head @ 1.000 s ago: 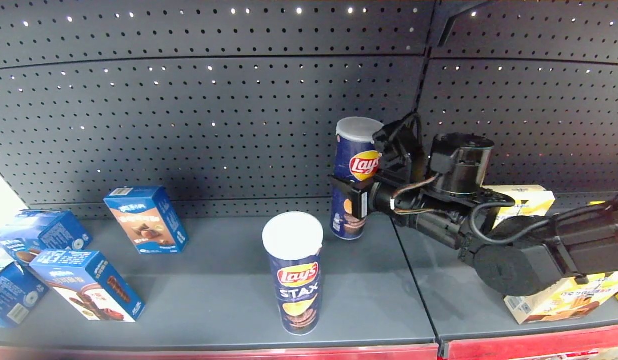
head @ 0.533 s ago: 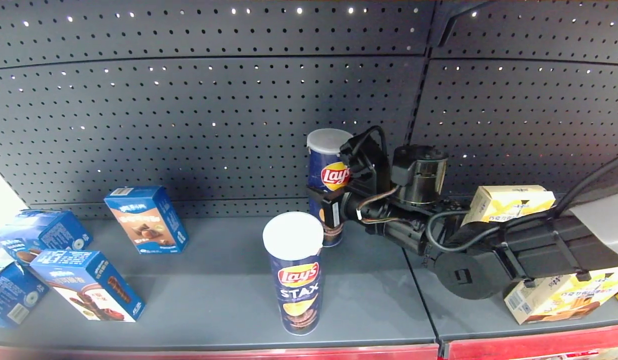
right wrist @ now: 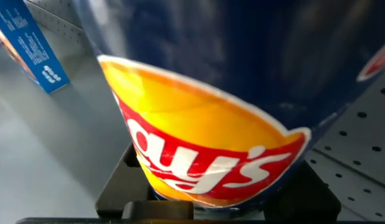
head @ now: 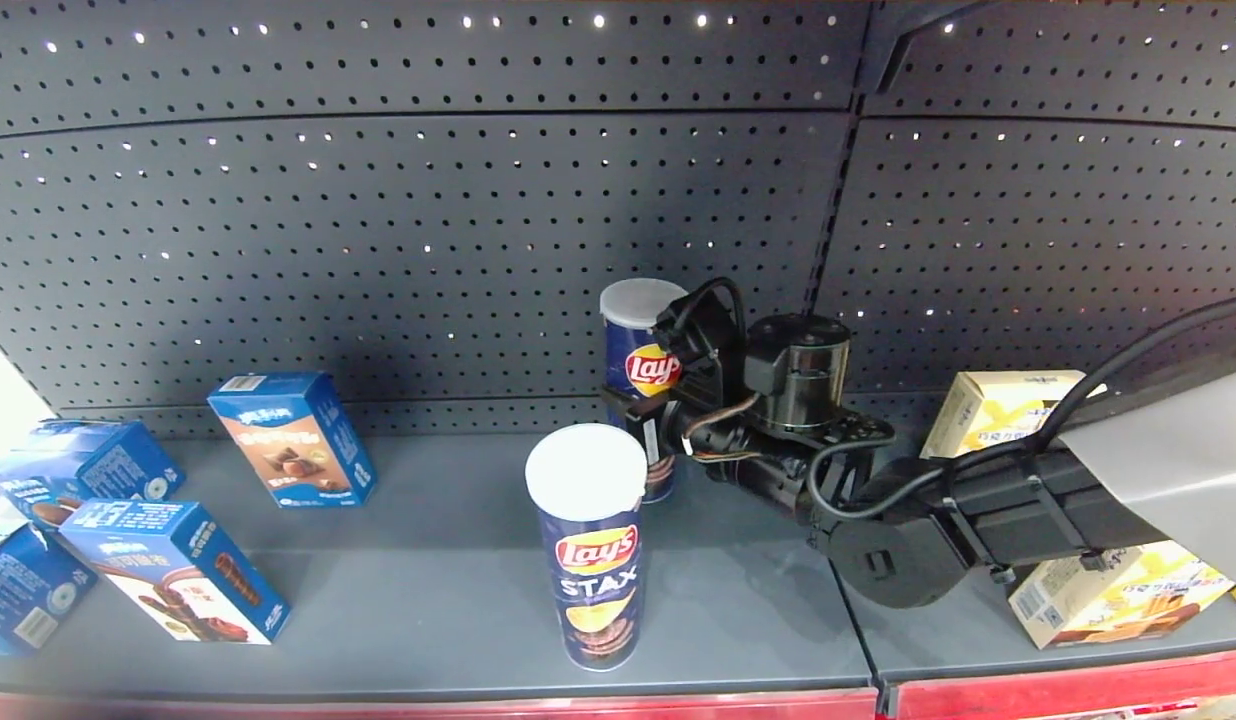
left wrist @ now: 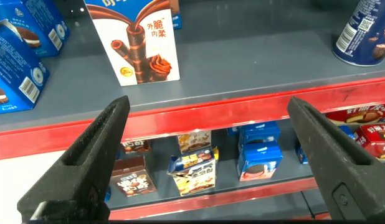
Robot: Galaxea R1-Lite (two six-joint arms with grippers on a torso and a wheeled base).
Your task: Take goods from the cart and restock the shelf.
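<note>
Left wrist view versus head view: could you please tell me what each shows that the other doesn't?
Left wrist view's own: the open left gripper, and small boxes on the lower shelf. Head view's own: the right gripper shut on the rear can, the pegboard, yellow boxes. Shared: the front can and the roll box.

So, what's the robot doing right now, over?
Right gripper shut on can, upright near the back of the shelf. Left gripper open, empty. Second can stands just in front, close.
</note>
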